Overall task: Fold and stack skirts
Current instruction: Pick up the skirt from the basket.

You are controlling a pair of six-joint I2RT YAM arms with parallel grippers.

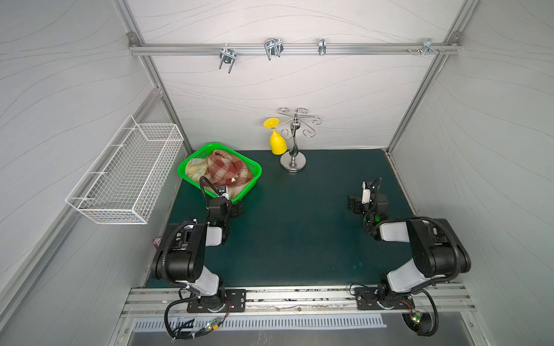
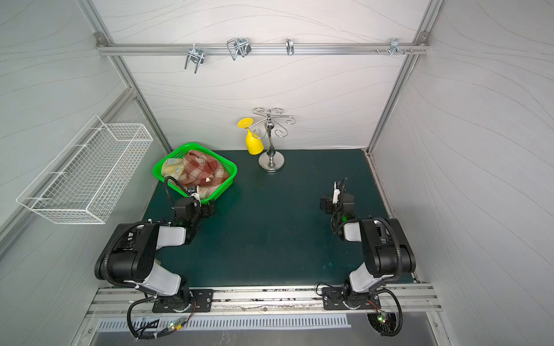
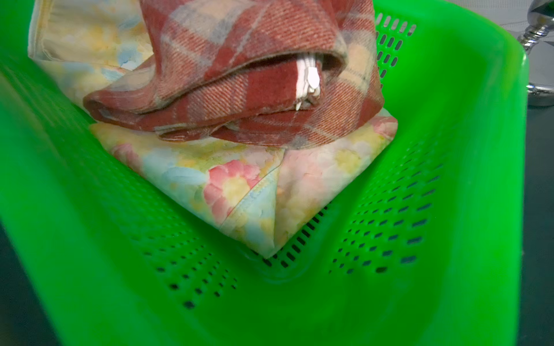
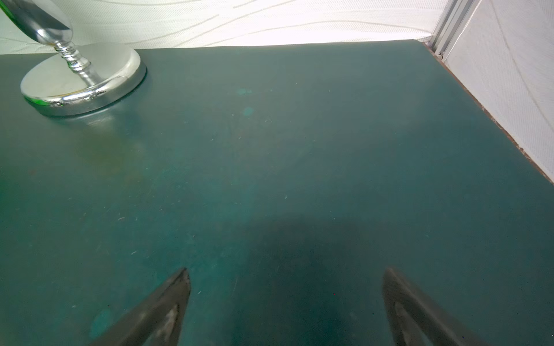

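Observation:
Both skirts lie in the green basket (image 1: 255, 168) (image 2: 233, 169) at the back left of the mat. The red-brown plaid skirt (image 1: 227, 169) (image 2: 204, 167) (image 3: 239, 75) is bunched on top of the folded pale floral skirt (image 1: 196, 167) (image 2: 172, 168) (image 3: 239, 185). My left gripper (image 1: 230, 196) (image 2: 199, 195) sits at the basket's near wall. Its fingers are hidden in the left wrist view, where the basket (image 3: 449, 149) fills the foreground. My right gripper (image 1: 370, 186) (image 2: 340, 188) (image 4: 287, 278) is open and empty, low over bare mat at the right.
A chrome cup stand (image 1: 293, 161) (image 4: 81, 81) stands at the back centre with a yellow cup (image 1: 277, 143) hanging on it. A white wire basket (image 1: 129, 176) is mounted on the left wall. A purple wrapper (image 1: 156, 242) lies by the left arm. The green mat (image 1: 299, 224) covers the table.

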